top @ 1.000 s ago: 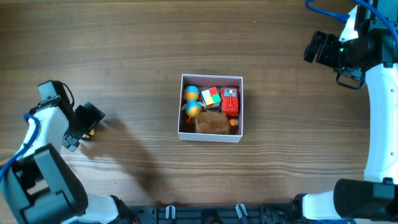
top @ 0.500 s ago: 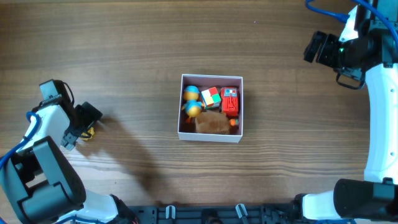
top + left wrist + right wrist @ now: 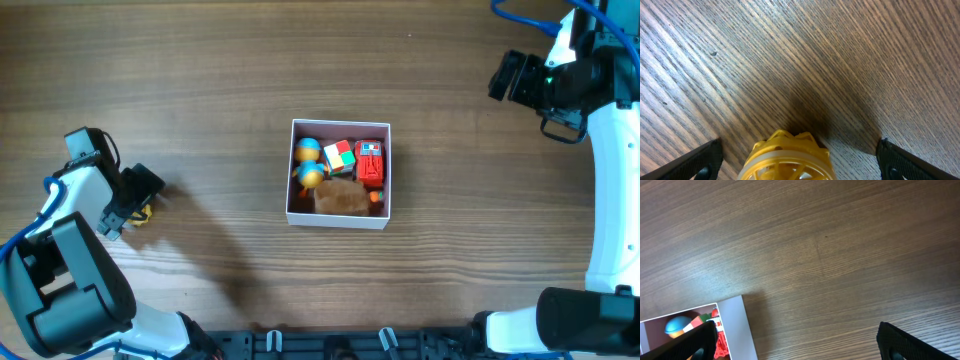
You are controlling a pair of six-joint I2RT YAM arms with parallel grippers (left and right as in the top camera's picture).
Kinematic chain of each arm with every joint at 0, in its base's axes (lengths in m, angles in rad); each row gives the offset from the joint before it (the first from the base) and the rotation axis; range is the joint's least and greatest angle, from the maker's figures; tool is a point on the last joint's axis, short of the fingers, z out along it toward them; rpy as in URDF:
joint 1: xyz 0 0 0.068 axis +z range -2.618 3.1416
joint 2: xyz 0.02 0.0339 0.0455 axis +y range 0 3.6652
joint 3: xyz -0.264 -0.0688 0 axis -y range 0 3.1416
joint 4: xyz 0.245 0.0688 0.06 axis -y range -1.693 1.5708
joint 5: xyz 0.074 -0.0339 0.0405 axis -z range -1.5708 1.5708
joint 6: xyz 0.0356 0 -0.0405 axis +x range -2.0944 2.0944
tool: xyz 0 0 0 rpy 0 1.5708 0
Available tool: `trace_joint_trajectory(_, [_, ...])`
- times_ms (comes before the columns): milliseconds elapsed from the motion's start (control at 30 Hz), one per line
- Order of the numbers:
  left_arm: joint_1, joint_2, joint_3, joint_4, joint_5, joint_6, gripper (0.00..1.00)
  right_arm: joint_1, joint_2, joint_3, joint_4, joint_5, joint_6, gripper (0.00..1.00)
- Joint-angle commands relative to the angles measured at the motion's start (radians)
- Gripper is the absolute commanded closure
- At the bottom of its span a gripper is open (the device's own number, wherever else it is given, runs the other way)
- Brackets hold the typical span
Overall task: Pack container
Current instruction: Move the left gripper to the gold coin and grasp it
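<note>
Yellow toy, cut off below, sits between the spread left jaws.

Here's the table: dark brown wood, grain running left to right, with a soft shadow spread over its near-left part. Close up, a tiny dark speck sits in the grain. Along the near edge runs a black rail with small clips.

The container is white, the toy yellow.
</note>
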Motion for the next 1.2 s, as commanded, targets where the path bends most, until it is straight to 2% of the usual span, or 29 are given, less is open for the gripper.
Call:
trace_joint_trajectory(0, [0.007, 0.045, -0.016, -0.009, -0.01, 0.003, 0.05, 0.002, 0.013, -0.009, 0.0, -0.009, -0.006, 0.0])
trace_joint_trajectory(133, [0.007, 0.045, -0.016, -0.015, 0.015, 0.003, 0.21, 0.002, 0.013, -0.009, 0.0, -0.009, -0.006, 0.0])
trace_joint_trajectory(200, [0.007, 0.045, -0.016, -0.016, 0.015, 0.003, 0.25, 0.002, 0.013, -0.009, 0.0, -0.009, -0.006, 0.0])
trace_joint_trajectory(267, [0.007, 0.045, -0.016, -0.016, 0.022, 0.003, 0.34, 0.002, 0.013, -0.009, 0.0, -0.009, -0.006, 0.0])
trace_joint_trajectory(333, [0.007, 0.045, -0.016, -0.016, 0.023, 0.003, 0.38, 0.002, 0.013, -0.009, 0.0, -0.009, -0.007, 0.0])
trace_joint_trajectory(433, [0.007, 0.045, -0.016, -0.018, 0.023, 0.003, 0.53, 0.002, 0.013, -0.009, 0.001, -0.009, -0.006, 0.0])
trace_joint_trajectory(500, [0.007, 0.045, -0.016, -0.019, 0.026, 0.003, 0.59, 0.002, 0.013, -0.009, 0.001, -0.009, -0.006, 0.0])
trace_joint_trajectory(533, [0.007, 0.045, -0.016, -0.018, 0.027, 0.003, 0.67, 0.002, 0.013, -0.009, 0.001, -0.009, -0.007, 0.0])
trace_joint_trajectory(633, [0.007, 0.045, -0.015, -0.019, 0.034, 0.003, 0.7, 0.002, 0.013, -0.009, 0.001, -0.009, -0.006, 0.0])
trace_joint_trajectory(667, [0.007, 0.045, -0.015, -0.018, 0.042, 0.003, 0.75, 0.002, 0.013, -0.009, 0.002, -0.009, -0.006, 0.0])
trace_joint_trajectory(800, [0.007, 0.043, -0.015, -0.018, 0.076, 0.003, 0.84, 0.002, 0.013, -0.009, 0.003, -0.009, -0.007, 0.0])
trace_joint_trajectory(867, [0.007, 0.035, -0.008, -0.021, 0.127, 0.004, 0.96, 0.002, 0.013, -0.009, 0.003, -0.009, -0.007, 0.0])
trace_joint_trajectory(1067, [-0.006, -0.09, 0.069, -0.1, 0.293, 0.004, 0.96, 0.002, 0.013, -0.009, -0.004, -0.009, -0.007, 0.0])
trace_joint_trajectory(1167, [-0.1, -0.236, 0.133, -0.163, 0.337, 0.069, 0.96, 0.002, 0.013, -0.009, -0.005, -0.009, -0.006, 0.01])
